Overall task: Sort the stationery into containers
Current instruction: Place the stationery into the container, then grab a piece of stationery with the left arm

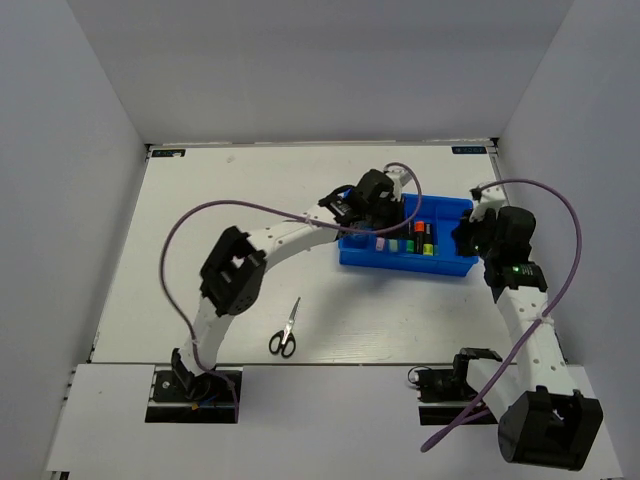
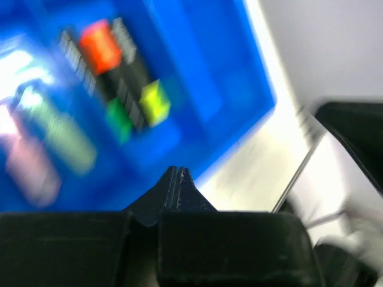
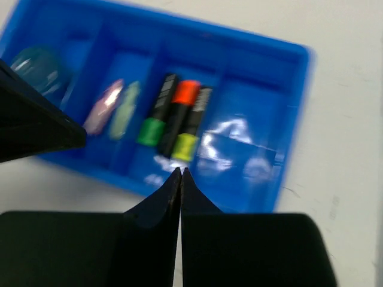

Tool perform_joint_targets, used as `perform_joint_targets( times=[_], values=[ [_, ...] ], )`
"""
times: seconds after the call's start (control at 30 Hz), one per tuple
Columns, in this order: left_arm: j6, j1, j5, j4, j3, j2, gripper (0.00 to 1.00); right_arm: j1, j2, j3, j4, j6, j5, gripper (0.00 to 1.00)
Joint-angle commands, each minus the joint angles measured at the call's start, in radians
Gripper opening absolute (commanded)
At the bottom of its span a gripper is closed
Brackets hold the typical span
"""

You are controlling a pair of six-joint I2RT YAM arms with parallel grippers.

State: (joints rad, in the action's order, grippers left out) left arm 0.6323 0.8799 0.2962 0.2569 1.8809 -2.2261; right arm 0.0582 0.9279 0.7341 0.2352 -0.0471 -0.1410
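Observation:
The blue tray (image 1: 400, 265) sits at the right middle of the table and holds the highlighters. In the right wrist view a pink one (image 3: 105, 106) and a pale green one (image 3: 127, 107) share one compartment; green-capped (image 3: 151, 130), orange-capped (image 3: 187, 92) and yellow-capped (image 3: 185, 146) ones lie side by side in the compartment beside it. The black-handled scissors (image 1: 285, 330) lie on the table, left of and nearer than the tray. My left gripper (image 1: 352, 222) hovers shut and empty over the tray's left end. My right gripper (image 1: 465, 238) is shut and empty at the right end.
White walls enclose the table on three sides. The left arm arches from its base across to the tray, and purple cables loop above both arms. In the right wrist view the left gripper's black body (image 3: 36, 125) fills the left edge beside the tray (image 3: 251, 107).

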Motion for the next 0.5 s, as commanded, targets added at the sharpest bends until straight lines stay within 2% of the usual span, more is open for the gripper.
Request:
perform_joint_targets(
  times=[0.0, 0.03, 0.07, 0.1, 0.13, 0.17, 0.2, 0.23, 0.27, 0.3, 0.4, 0.47],
  values=[
    [-0.265, 0.082, -0.147, 0.323, -0.142, 0.333, 0.01, -0.001, -0.047, -0.039, 0.021, -0.231, -0.420, 0.00],
    [-0.307, 0.094, -0.269, 0.373, -0.185, 0.421, 0.01, -0.003, -0.046, -0.039, 0.048, -0.270, -0.562, 0.00],
    [-0.309, 0.097, -0.290, 0.468, -0.277, 0.466, 0.01, -0.003, -0.040, -0.039, 0.103, -0.319, -0.660, 0.00],
    [-0.296, 0.100, -0.374, 0.507, -0.402, 0.609, 0.01, -0.009, -0.043, -0.038, 0.116, -0.347, -0.751, 0.28],
    [-0.286, 0.094, -0.399, 0.560, -0.466, 0.658, 0.04, -0.009, -0.034, -0.038, 0.127, -0.353, -0.781, 0.39],
    [-0.260, 0.096, -0.469, 0.596, -0.535, 0.713, 0.09, -0.014, -0.017, -0.032, 0.134, -0.350, -0.802, 0.45],
    [-0.223, 0.093, -0.488, 0.608, -0.724, 0.870, 0.27, -0.018, -0.008, -0.021, 0.138, -0.344, -0.836, 0.50],
    [-0.203, 0.093, -0.503, 0.657, -0.774, 0.917, 0.34, -0.023, 0.006, -0.006, 0.142, -0.343, -0.838, 0.57],
    [-0.133, 0.094, -0.543, 0.677, -0.823, 0.966, 0.37, -0.030, 0.018, 0.004, 0.156, -0.333, -0.829, 0.57],
    [-0.120, 0.093, -0.542, 0.699, -0.944, 1.090, 0.53, -0.035, 0.022, 0.016, 0.153, -0.324, -0.822, 0.57],
    [-0.063, 0.097, -0.572, 0.768, -1.074, 1.213, 0.58, -0.047, 0.026, 0.011, 0.141, -0.298, -0.810, 0.57],
    [-0.043, 0.096, -0.610, 0.800, -1.120, 1.224, 0.58, -0.057, 0.029, 0.008, 0.135, -0.286, -0.807, 0.57]
  ],
)
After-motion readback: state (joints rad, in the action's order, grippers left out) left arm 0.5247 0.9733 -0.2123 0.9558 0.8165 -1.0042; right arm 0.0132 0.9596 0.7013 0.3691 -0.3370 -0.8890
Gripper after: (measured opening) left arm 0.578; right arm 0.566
